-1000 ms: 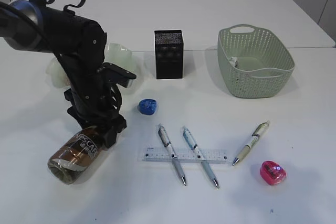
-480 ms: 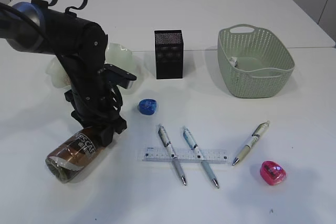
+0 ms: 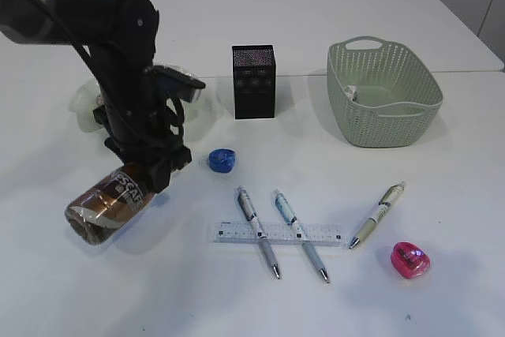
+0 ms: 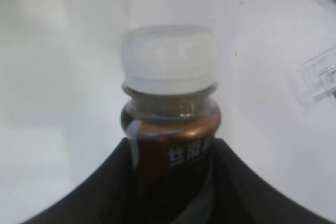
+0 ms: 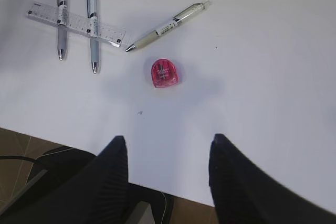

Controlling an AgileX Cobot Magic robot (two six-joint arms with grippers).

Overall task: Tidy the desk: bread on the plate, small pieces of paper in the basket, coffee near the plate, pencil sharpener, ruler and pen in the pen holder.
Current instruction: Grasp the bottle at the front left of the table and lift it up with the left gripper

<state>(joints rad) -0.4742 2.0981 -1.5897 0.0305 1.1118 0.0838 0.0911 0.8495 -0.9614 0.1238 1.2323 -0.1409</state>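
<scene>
Doing the coffee step: my left gripper is clamped on the coffee bottle, tilted just above the table. Next I need it upright beside the plate; right gripper hangs open, empty

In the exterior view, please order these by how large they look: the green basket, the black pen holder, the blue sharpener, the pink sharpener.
1. Green basket
2. Black pen holder
3. Pink sharpener
4. Blue sharpener: it looks clearly smaller; the pink one lies nearer the camera.
</scene>
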